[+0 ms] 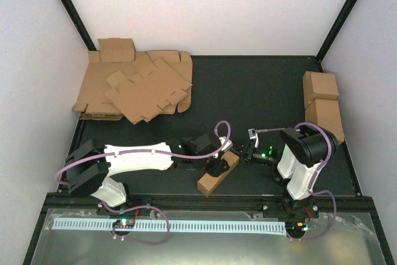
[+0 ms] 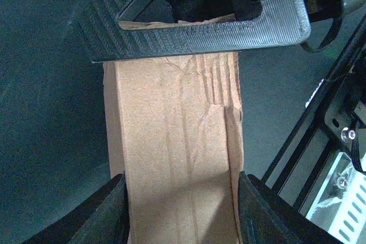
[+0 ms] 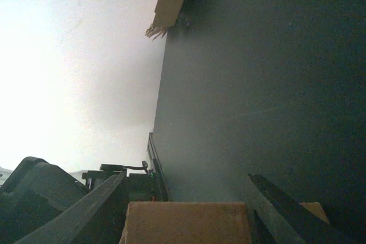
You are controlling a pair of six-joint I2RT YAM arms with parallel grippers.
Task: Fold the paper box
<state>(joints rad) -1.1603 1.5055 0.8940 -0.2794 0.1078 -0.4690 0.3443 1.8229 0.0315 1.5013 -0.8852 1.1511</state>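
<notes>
The paper box (image 1: 211,181) lies slantwise on the black worktop (image 1: 260,91), close to the middle of the near edge, between the two arms. It is a long, narrow form of plain brown cardboard with a matte face. The left wrist view shows creases and a crushed ripple (image 2: 214,78) near one end. The left gripper (image 1: 220,166) straddles its width, jaws closed against both long sides. The right gripper (image 1: 240,155) is rolled on its side at the far end, one ribbed finger (image 2: 194,32) flat across the top face, and the jaws appear to pinch that end. Judgement: the step in hand is pressing an end closed. The left should brace firmly without bowing the thin walls. The right should bear along the score line, as further squeezing risks more wrinkling. A heap of flat die-cut sheets (image 1: 136,88) occupies the far-left corner, and two finished cuboids (image 1: 322,100) stand at the right edge.
</notes>
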